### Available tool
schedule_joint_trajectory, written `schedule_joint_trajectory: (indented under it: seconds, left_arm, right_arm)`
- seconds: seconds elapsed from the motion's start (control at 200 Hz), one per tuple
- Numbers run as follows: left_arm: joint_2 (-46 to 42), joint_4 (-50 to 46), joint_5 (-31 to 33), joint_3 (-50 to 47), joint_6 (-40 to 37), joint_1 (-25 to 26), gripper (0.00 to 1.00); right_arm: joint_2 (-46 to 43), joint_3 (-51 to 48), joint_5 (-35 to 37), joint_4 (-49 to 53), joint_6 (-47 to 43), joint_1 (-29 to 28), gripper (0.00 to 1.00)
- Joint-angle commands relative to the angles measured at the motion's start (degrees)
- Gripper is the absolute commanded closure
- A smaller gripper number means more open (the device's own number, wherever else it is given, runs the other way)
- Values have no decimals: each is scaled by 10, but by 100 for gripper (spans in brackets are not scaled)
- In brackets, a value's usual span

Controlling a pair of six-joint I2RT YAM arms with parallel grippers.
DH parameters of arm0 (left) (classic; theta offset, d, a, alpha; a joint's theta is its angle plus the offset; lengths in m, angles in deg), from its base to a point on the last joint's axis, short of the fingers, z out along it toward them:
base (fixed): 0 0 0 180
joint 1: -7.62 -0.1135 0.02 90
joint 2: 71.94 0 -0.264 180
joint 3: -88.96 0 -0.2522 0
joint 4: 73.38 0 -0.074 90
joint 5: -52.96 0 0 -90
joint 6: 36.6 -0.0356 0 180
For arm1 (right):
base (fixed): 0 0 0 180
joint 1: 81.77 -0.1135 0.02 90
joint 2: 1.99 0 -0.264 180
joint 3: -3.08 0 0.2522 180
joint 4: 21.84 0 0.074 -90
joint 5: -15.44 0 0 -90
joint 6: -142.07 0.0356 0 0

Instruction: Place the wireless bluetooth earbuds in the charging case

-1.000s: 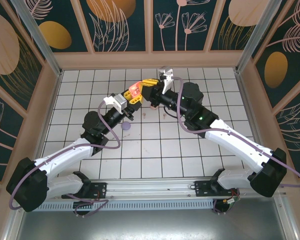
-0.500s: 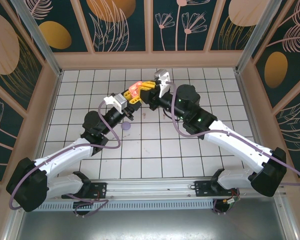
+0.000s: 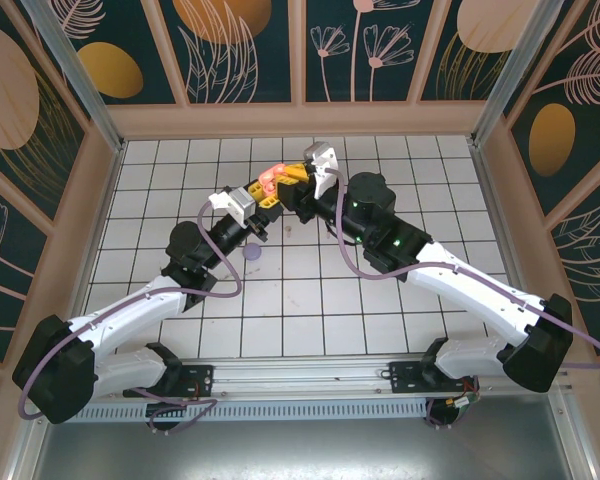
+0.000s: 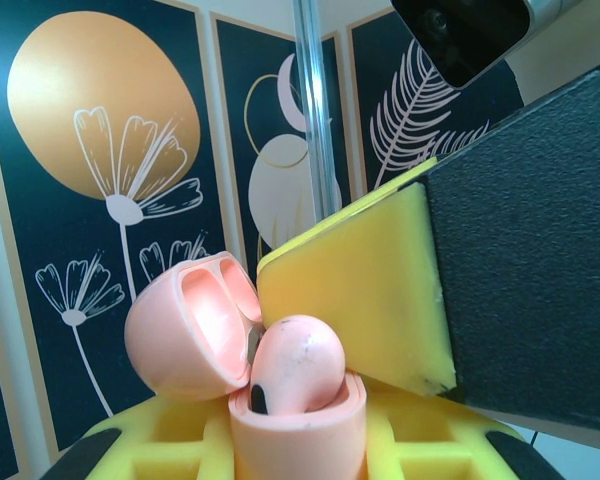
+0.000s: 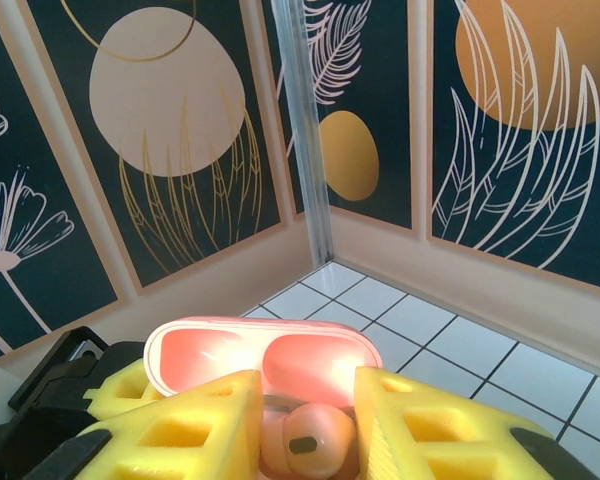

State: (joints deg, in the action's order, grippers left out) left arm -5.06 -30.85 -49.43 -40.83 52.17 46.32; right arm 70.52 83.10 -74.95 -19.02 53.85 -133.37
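While the left end effector (image 3: 268, 188) clamps the open charging case (image 4: 298, 425), the earbud (image 5: 310, 440) sits head-up inside it, between the fingers of the right end effector (image 5: 308, 390), grip or release unclear.

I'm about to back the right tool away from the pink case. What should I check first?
1. charging case clamped in the left tool: ok.
2. lid swung open: ok.
3. earbud fully seated: not ok, its head pokes out of the case.
4. right tool free of the earbud: cannot tell, its fingers flank the bud closely.
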Motion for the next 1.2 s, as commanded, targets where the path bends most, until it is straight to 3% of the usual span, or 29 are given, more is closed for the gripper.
schedule_joint_trajectory:
  seconds: [0.0, 0.51, 0.931, 1.191]
  left_arm:
    - [-4, 42, -7, 26, 3, 4, 100]
    - [4, 39, 5, 26, 2, 4, 100]
    - [12, 42, 5, 29, 2, 4, 100]
    - [14, 45, 3, 26, 6, 4, 100]
  right_arm:
    - [2, 0, -3, 47, -4, -12, 67]
    - [-24, -27, -7, 55, 13, -12, 51]
    - [-57, -34, -4, 65, 20, -12, 27]
    - [-88, -36, -1, 80, 27, -11, 19]
